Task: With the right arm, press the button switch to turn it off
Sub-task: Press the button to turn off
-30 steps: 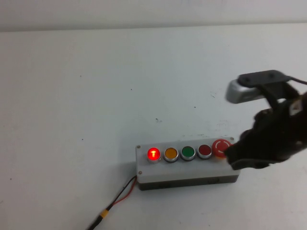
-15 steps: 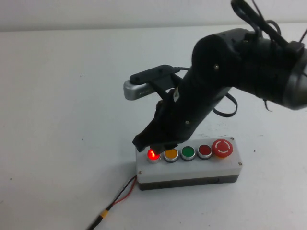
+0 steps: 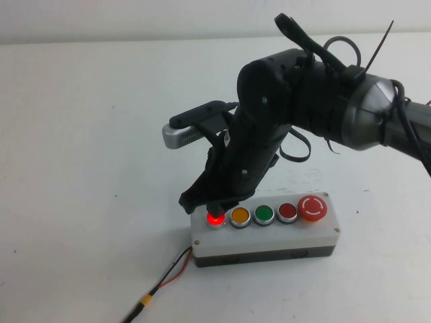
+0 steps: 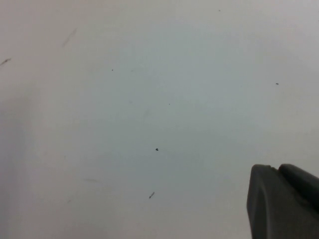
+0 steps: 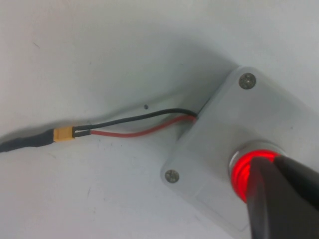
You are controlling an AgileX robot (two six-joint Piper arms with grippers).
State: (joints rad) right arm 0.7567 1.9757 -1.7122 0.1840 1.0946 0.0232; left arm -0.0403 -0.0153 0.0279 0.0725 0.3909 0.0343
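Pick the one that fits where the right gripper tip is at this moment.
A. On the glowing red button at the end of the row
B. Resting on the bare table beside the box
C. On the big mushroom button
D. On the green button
A: the right gripper is down on the button switch, which glows red at the row's end on the white box, farthest from the mushroom button; the left gripper hangs over bare table.

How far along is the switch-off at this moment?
Done: the right gripper has reached the button switch on the white box, its tip over the button. In hand: the press itself. Left: the button glows red, so it is not off yet. The left gripper hangs over bare table, idle.
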